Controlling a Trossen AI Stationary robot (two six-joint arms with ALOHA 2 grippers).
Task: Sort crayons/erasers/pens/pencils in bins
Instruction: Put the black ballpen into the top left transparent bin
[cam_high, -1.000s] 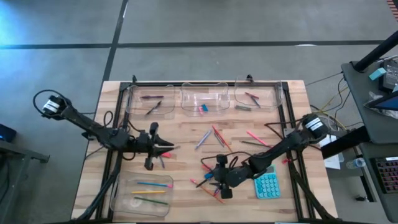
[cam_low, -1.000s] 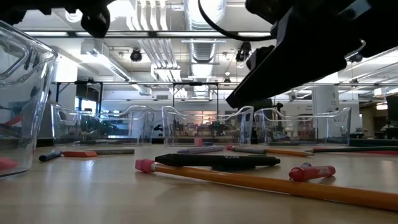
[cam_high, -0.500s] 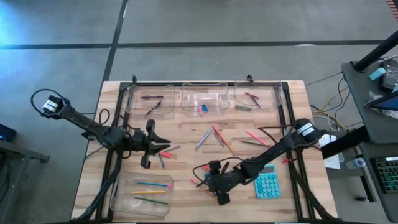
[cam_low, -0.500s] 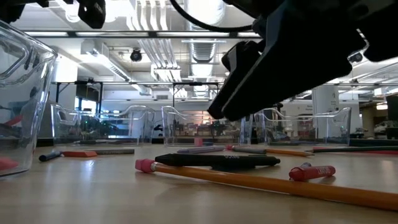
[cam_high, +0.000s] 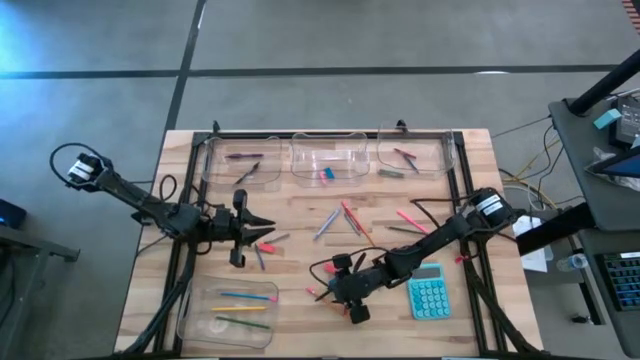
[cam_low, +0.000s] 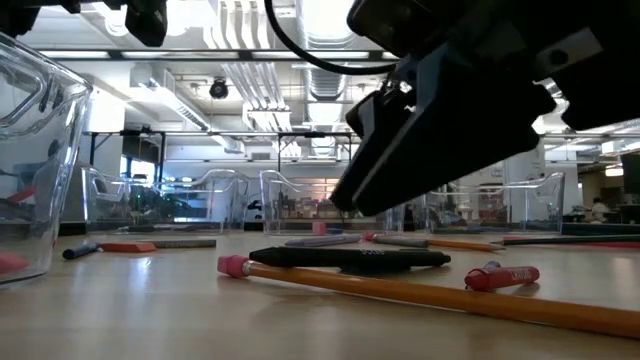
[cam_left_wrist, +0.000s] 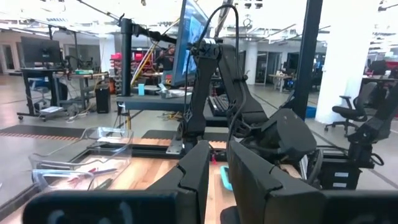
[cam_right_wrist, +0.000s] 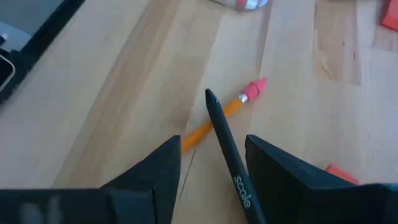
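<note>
**Right end effector poised over a black pen on the bench**

In the high view the right end effector (cam_high: 338, 290) sits low and centre of the frame, over a small cluster of sticks on the bench (cam_high: 300, 320). Its wrist view shows its two fingers (cam_right_wrist: 280, 174) standing apart on either side of a black pen (cam_right_wrist: 229, 158); the pen lies between them and neither finger clearly touches it, so the end effector reads as released, not grasping. The pen lies across an orange pencil (cam_right_wrist: 214, 121) with a pink eraser tip. In the low view the same pen (cam_low: 350, 258) and pencil (cam_low: 430, 292) lie in the foreground, with a red crayon (cam_low: 502, 276) just beside them, and the dark arm fills the upper right.

The left end effector (cam_high: 262, 228) is left of centre in the high view, pointing right above the bench. Its wrist view shows its fingers (cam_left_wrist: 196, 171) with only a narrow gap between them; nothing shows there, and I cannot tell whether they grip anything.

Three bins run along the top of the bench: the left bin (cam_high: 210, 170) holds dark pens, the middle bin (cam_high: 300, 165) small pink and blue erasers, the right bin (cam_high: 440, 160) crayons. A fourth bin (cam_high: 190, 320) at lower left holds pencils. More loose sticks (cam_high: 345, 220) lie mid-bench. A teal calculator (cam_high: 430, 297) rests at lower right, near the right arm.
</note>
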